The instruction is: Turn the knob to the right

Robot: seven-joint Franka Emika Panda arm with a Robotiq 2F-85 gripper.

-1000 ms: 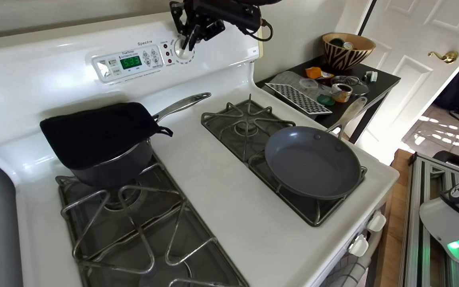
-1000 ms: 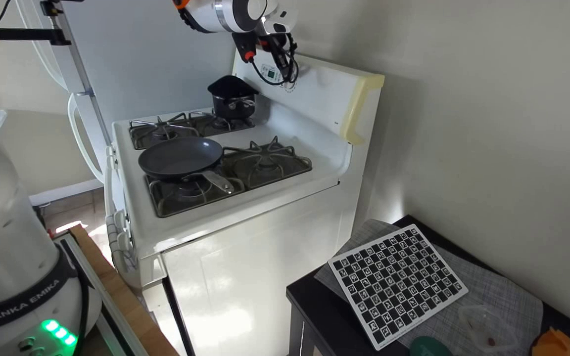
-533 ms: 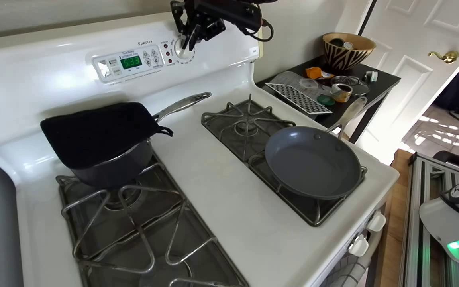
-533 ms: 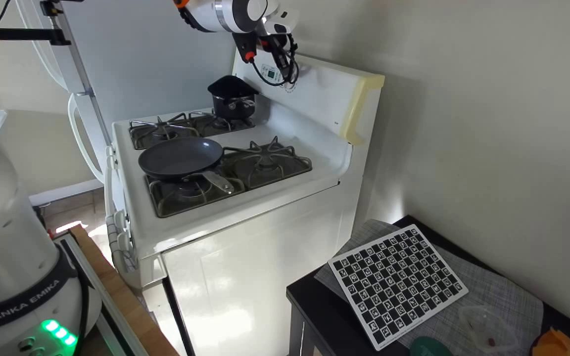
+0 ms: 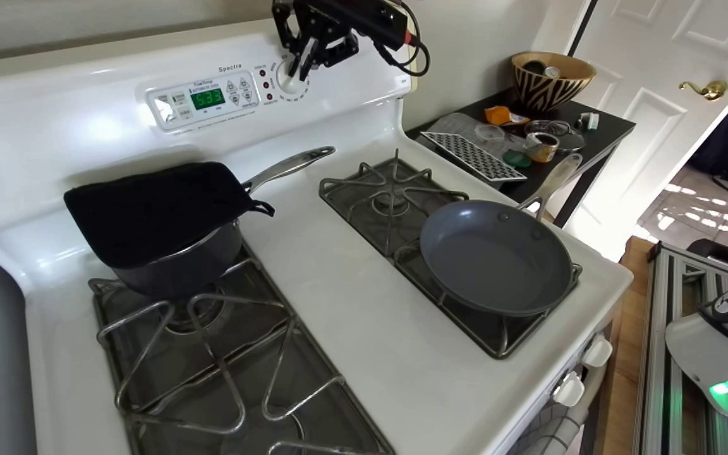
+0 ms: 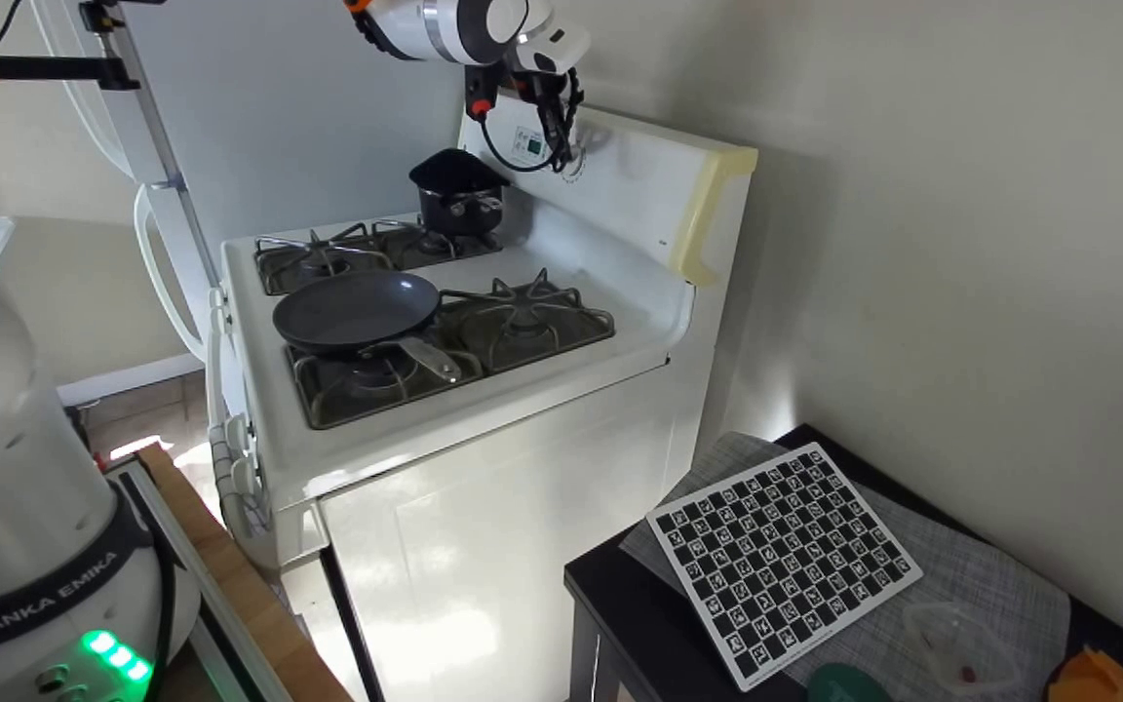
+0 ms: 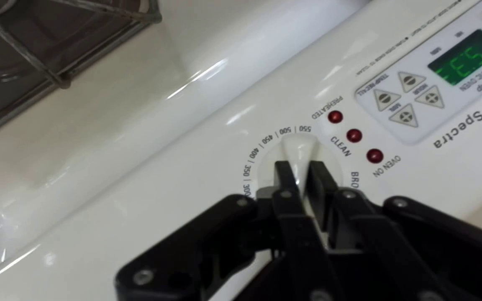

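Observation:
The white oven knob [image 7: 300,150] sits on the stove's back panel, with its raised ridge pointing near the 550 and 500 marks in the wrist view. My gripper [image 7: 299,167] has one black finger on each side of this ridge and is closed on it. The lower part of the knob is hidden behind the fingers. In an exterior view the fingertips of my gripper [image 5: 299,68] are against the knob [image 5: 284,82], right of the green display. My gripper [image 6: 564,164] also reaches the panel in an exterior view, where it largely covers the knob.
A control panel with a green display [image 5: 207,98] is left of the knob. A dark pot [image 5: 181,265] with a black cloth on top stands at the back left. A grey pan [image 5: 497,259] is on the front right burner. A cable [image 6: 513,166] hangs from my wrist.
Over the last half second my wrist has turned slightly around the knob, and its camera and cable have shifted. The fingers stay at the knob. The pot and pan have not moved.

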